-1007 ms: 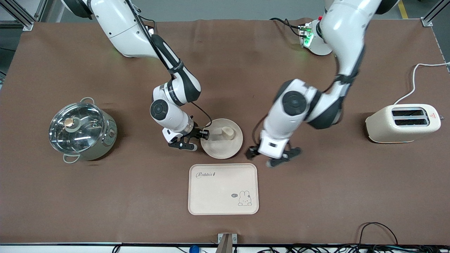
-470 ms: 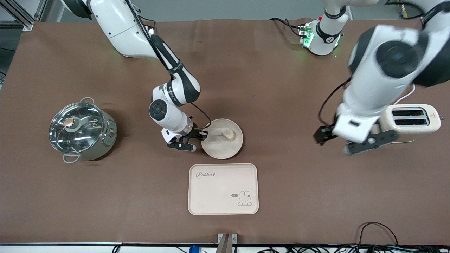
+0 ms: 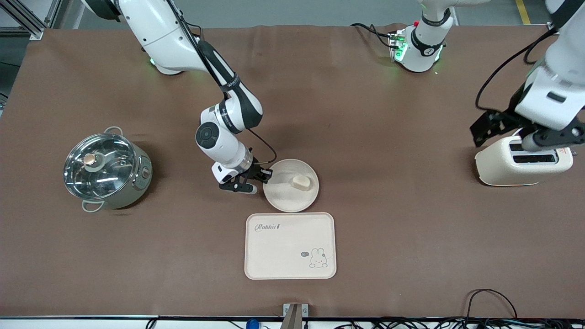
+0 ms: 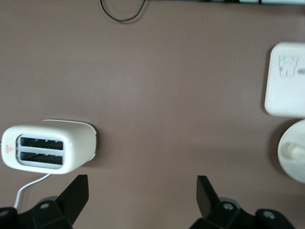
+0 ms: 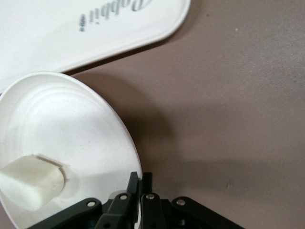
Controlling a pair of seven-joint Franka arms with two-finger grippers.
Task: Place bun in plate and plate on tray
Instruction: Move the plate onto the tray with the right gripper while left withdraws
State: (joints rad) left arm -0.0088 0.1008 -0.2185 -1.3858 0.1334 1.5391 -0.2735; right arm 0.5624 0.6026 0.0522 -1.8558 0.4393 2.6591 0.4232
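The round cream plate (image 3: 288,194) is just farther from the front camera than the tray (image 3: 290,245), tilted up at its rim toward the right arm's end. The bun (image 3: 301,182) lies in the plate. My right gripper (image 3: 266,178) is shut on the plate's rim; the right wrist view shows its fingers (image 5: 140,183) pinching the rim of the plate (image 5: 57,124), with the bun (image 5: 31,181) inside and the tray (image 5: 71,28) close by. My left gripper (image 3: 507,132) is open and empty, up over the toaster; its fingertips (image 4: 76,191) stand wide apart.
A cream toaster (image 3: 523,160) stands toward the left arm's end; it also shows in the left wrist view (image 4: 47,151). A steel pot with a glass lid (image 3: 106,168) stands toward the right arm's end. Cables lie along the table's front edge.
The left arm has swung away from the plate, up over the toaster. The right gripper has closed on the plate's rim and shifted the plate slightly toward the tray; the bun slid in it.
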